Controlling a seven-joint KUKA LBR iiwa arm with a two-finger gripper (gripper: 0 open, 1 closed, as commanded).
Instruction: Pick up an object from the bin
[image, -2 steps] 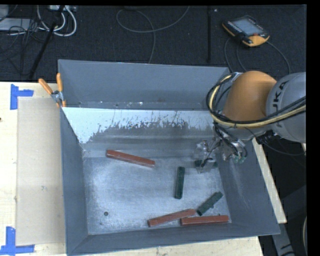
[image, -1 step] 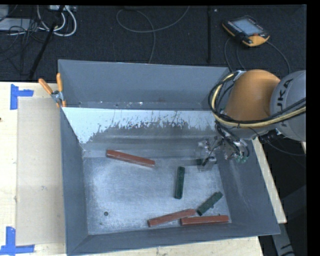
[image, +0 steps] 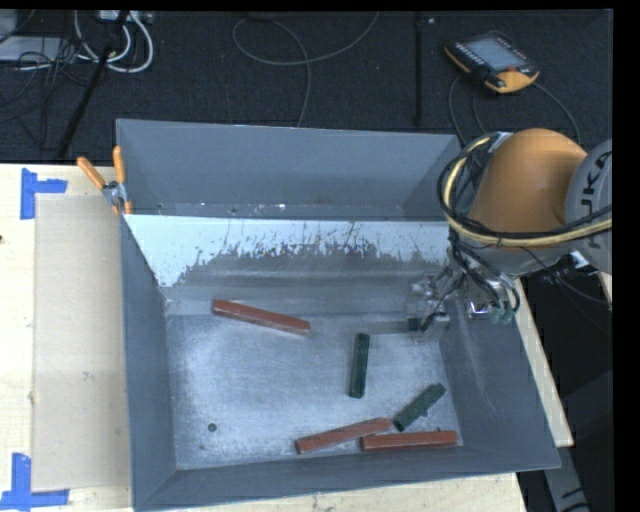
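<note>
Grey metal bin, sloping walls, is lying under your camera with loose bars flat on its floor.

- Nearest you: left front red-brown bar and right front red-brown bar are lying almost end to end along the front wall, likely because the slope is gathering them there.
- Front left: small dark speck.
- Just behind: tilted dark green bar is angling down toward the right front bar.
- Mid-floor: straight dark green bar, lying clear of everything.
- Farther left: far red-brown bar.
- Farthest right: tool is hanging over bare floor beside the right wall, apart from every bar; the view is not showing whether it is open or closed.

Count: three red-brown, two green, one speck.
</note>
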